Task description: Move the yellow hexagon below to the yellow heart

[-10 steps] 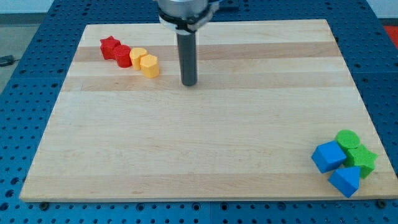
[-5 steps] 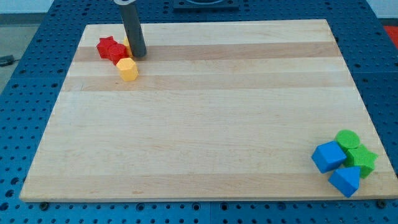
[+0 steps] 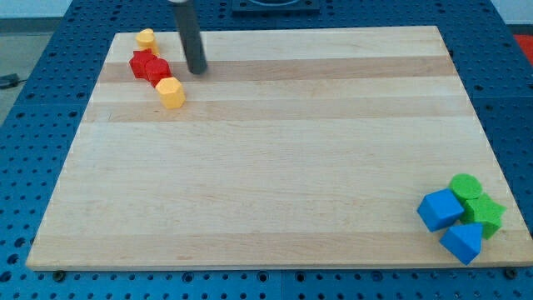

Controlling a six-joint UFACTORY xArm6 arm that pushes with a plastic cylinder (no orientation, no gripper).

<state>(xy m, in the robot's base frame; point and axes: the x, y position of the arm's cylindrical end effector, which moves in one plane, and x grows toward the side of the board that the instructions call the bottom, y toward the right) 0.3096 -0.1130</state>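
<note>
The yellow hexagon (image 3: 171, 92) lies near the board's top left, just below and right of two red blocks. The yellow heart (image 3: 146, 39) sits at the board's top edge, above the red blocks and up-left of the hexagon. My tip (image 3: 197, 72) rests on the board to the right of the red blocks, above and right of the hexagon, touching neither yellow block.
A red star (image 3: 140, 62) and another red block (image 3: 156, 70) lie touching between the heart and the hexagon. At the bottom right is a cluster: blue cube (image 3: 439, 209), blue triangle (image 3: 463, 242), green cylinder (image 3: 465, 187), green star (image 3: 484, 213). Wooden board (image 3: 275, 158).
My tip swung left from the board's top middle, pushing the yellow blocks apart: the heart went up to the top edge and the hexagon down-left. The tip then drew back slightly right.
</note>
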